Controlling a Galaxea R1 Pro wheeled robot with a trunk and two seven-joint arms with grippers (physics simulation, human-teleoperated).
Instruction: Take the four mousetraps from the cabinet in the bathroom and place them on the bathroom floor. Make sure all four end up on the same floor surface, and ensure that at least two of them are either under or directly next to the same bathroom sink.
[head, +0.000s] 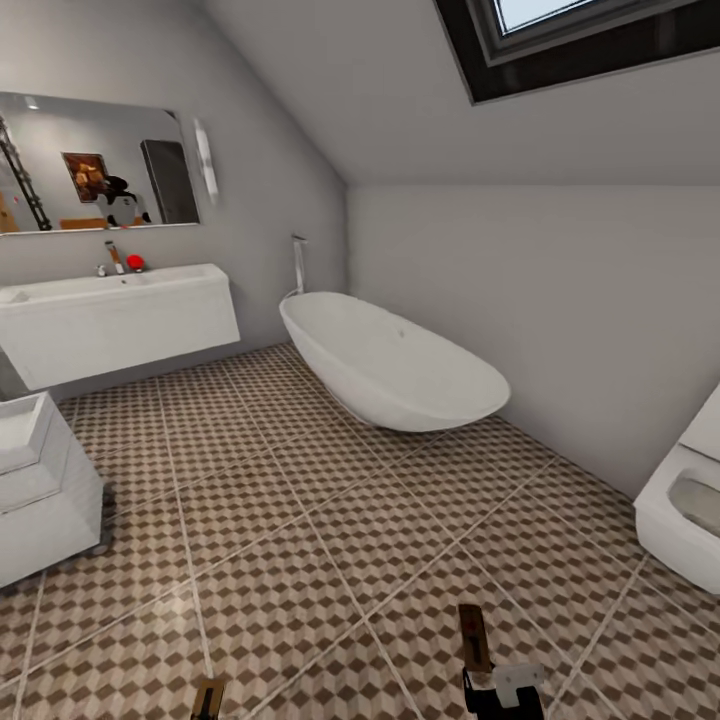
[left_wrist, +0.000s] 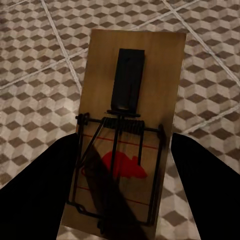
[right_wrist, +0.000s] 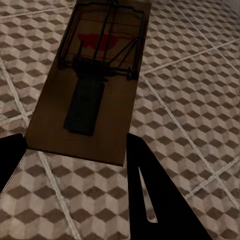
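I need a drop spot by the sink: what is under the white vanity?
Under the vanity the patterned bathroom floor shows bare up to the wall; no mousetrap lies there. Its left end is hidden behind a white unit.

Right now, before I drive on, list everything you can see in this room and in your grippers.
Mousetraps: two, brown wood with dark wire and a red mouse print, one in the left gripper, one in the right gripper; both above the floor.
Bathroom floor: one, brown, beige and white cube-pattern tiles, pale grout.
Bathroom sink: one, white, wall-hung vanity with faucet, far left wall.
Red object: one, small, on the sink top.
Mirror: one, above the sink.
Bathtub: one, white oval, back wall.
Toilet: one, white, right edge.
White unit: one, left edge.
Skylight: one, dark frame, ceiling.
Left gripper: black, shut on a trap.
Right gripper: black, shut on a trap.
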